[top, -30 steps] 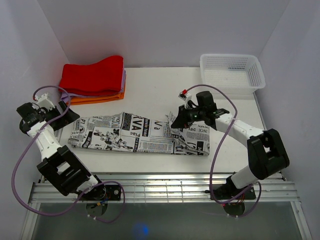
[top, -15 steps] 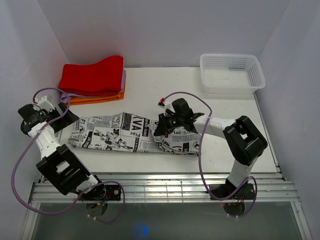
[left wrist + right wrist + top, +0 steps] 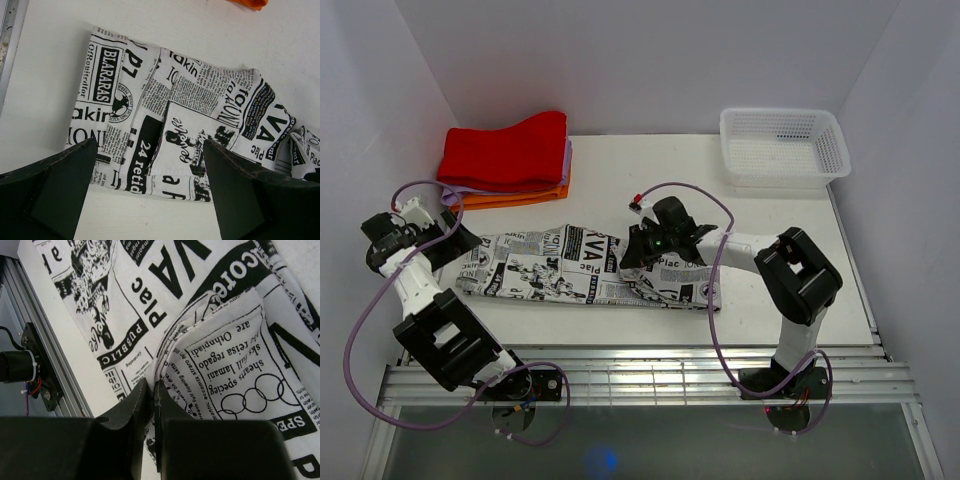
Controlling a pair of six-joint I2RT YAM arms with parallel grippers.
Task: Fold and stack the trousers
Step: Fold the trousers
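The trousers (image 3: 560, 268) lie in a long strip across the middle of the table (image 3: 640, 170). The right gripper (image 3: 151, 389) pinches their right end, raised and partly doubled leftward. The left gripper (image 3: 150, 146) hovers over the left end, fingers wide apart. The fold looks half made and stacking is not yet begun.

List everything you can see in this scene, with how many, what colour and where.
trousers: one, white with black newspaper print, lying across the middle of the table
folded cloths: three, red over purple over orange, stacked at the far left
basket: one, white plastic, far right corner
table: one, white
rail: one, silver metal, near edge
cables: two, purple, one along each arm
left gripper: one, black, open above the trousers' left end
right gripper: one, black, shut on a fold of the trousers
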